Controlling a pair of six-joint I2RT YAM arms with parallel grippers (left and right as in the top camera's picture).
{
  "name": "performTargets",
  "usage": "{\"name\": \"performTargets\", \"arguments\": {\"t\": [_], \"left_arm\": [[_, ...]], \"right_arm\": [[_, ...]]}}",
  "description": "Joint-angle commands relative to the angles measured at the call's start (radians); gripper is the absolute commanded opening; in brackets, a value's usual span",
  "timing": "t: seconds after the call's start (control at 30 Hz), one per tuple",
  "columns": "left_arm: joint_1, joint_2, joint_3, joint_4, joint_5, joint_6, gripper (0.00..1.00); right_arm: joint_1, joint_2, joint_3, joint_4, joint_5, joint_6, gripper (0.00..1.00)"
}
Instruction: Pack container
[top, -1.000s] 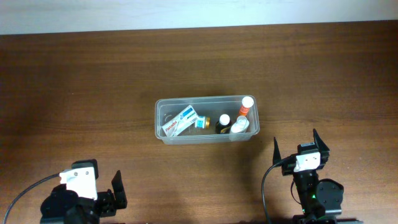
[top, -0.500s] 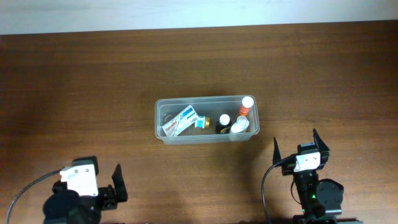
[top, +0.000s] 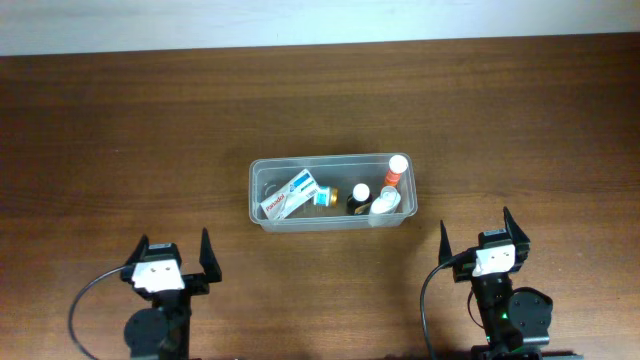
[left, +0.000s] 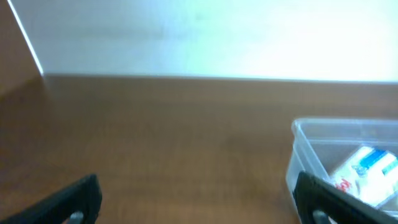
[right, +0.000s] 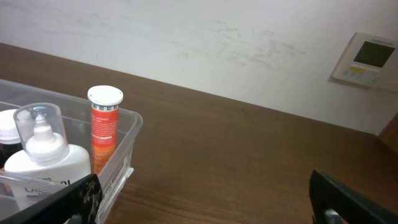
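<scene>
The clear plastic container (top: 255, 190) stands mid-table. It holds a white and blue box (top: 291, 195), a small amber bottle (top: 325, 196), a dark bottle with a white cap (top: 359, 198), a white bottle with a clear cap (top: 384, 205) and an orange tube with a white cap (top: 396, 170). My left gripper (top: 176, 250) is open and empty at the front left. The container's corner (left: 305, 134) shows at the right of its view. My right gripper (top: 478, 232) is open and empty at the front right. The orange tube (right: 104, 127) and the white bottle (right: 43, 155) show at the left of its view.
A white wall runs along the table's far edge (top: 320, 40). A small white wall panel (right: 367, 59) shows in the right wrist view. Bare wood lies on both sides of the container.
My left arm has swung from a turned pose at the front left corner to point straight ahead at the far wall, a little further right and forward. The right arm has not moved.
</scene>
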Motion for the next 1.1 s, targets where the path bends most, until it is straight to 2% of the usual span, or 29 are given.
{"name": "performTargets", "arguments": {"t": [0.0,1.07], "left_arm": [[-0.01,-0.012,-0.046,0.068,0.009,0.016,1.0],[-0.054,-0.012,-0.06,0.098,0.008,0.016,0.99]], "right_arm": [[0.006,-0.006,-0.007,-0.002,-0.013,-0.008,0.99],[0.006,-0.006,-0.007,-0.002,-0.013,-0.008,0.98]]}}
